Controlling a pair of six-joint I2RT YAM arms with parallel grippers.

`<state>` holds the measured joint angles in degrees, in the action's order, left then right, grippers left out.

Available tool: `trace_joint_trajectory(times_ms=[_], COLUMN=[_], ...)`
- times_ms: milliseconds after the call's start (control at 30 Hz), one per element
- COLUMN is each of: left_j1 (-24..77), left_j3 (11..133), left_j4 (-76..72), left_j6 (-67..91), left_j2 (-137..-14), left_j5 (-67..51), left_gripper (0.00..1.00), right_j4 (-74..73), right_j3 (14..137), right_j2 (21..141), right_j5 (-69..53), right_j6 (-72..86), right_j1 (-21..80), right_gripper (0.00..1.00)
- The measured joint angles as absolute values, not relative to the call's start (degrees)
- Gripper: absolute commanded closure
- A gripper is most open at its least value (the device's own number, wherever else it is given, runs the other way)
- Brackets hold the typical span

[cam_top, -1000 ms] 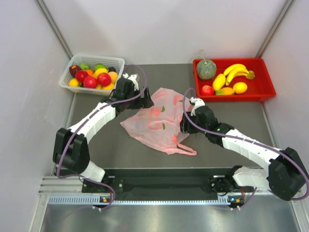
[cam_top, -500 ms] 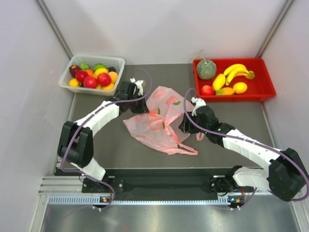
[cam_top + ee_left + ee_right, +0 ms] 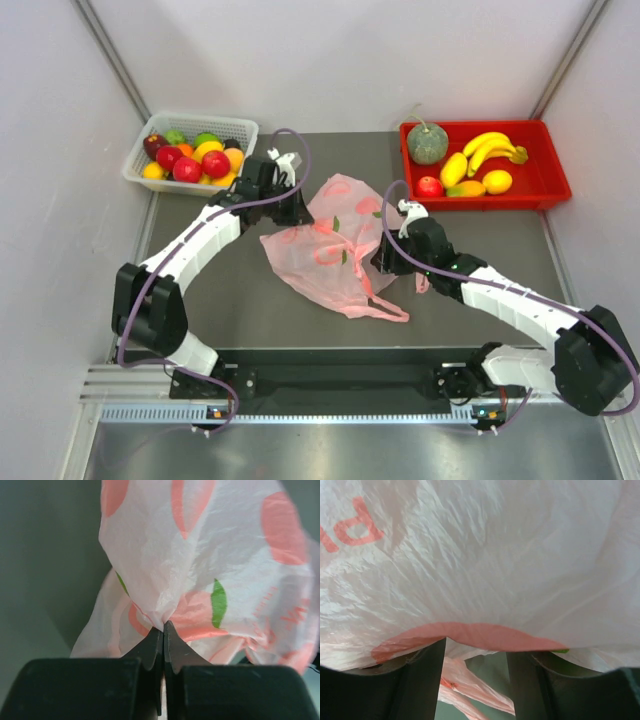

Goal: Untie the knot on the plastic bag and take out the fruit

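Note:
The pink plastic bag [image 3: 335, 250] lies crumpled on the dark table between my arms, its strap handles trailing toward the front [image 3: 385, 312]. I cannot make out the knot. My left gripper [image 3: 297, 212] is at the bag's back left edge; in the left wrist view the gripper [image 3: 163, 626] is shut on a pinch of the film [image 3: 200, 555]. My right gripper [image 3: 385, 262] is at the bag's right side. Its fingers [image 3: 422, 680] stand apart, with the film [image 3: 495, 555] draped over their tips and nothing between them. The fruit, a melon [image 3: 427, 145] and bananas [image 3: 493, 148], sits in the red tray [image 3: 545, 195].
A white basket [image 3: 245, 130] heaped with small round fruits stands at the back left, just behind my left gripper. The red tray also holds yellow mangoes, a lemon and a small red apple [image 3: 430, 186]. Grey walls close in on three sides.
My left gripper has shut on the bag's back left edge. The bag has bunched up there and shifted slightly right. The right arm has barely moved.

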<state>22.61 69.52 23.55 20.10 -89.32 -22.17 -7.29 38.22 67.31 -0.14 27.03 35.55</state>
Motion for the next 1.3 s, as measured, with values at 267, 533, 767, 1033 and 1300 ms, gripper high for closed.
trace_joint_trajectory(times_ms=[267, 533, 767, 1033, 1300], left_j1=[24.7, 26.5, 26.6, 26.7, 27.2], left_j3=[74.6, 73.8, 74.3, 76.7, 76.1], left_j4=[25.6, 29.7, 31.7, 33.0, 36.0], left_j6=[21.1, 21.3, 21.9, 22.6, 23.5], left_j2=[-84.9, -82.9, -77.7, -77.7, -78.5], left_j5=[-28.4, -30.7, -30.9, -30.6, -27.3], left_gripper=[1.00, 1.00, 0.93, 0.82, 0.94], right_j4=[-5.4, -3.4, -1.0, 4.6, 10.5], right_j3=[38.2, 37.2, 35.0, 31.0, 27.7], right_j2=[71.1, 72.7, 72.1, 67.1, 66.6], right_j5=[-1.3, -2.8, -5.3, -10.7, -18.2], right_j6=[27.3, 28.4, 29.1, 30.7, 32.9], right_j1=[34.9, 33.8, 33.6, 31.7, 28.8], right_gripper=[0.34, 0.16, 0.05, 0.00, 0.00])
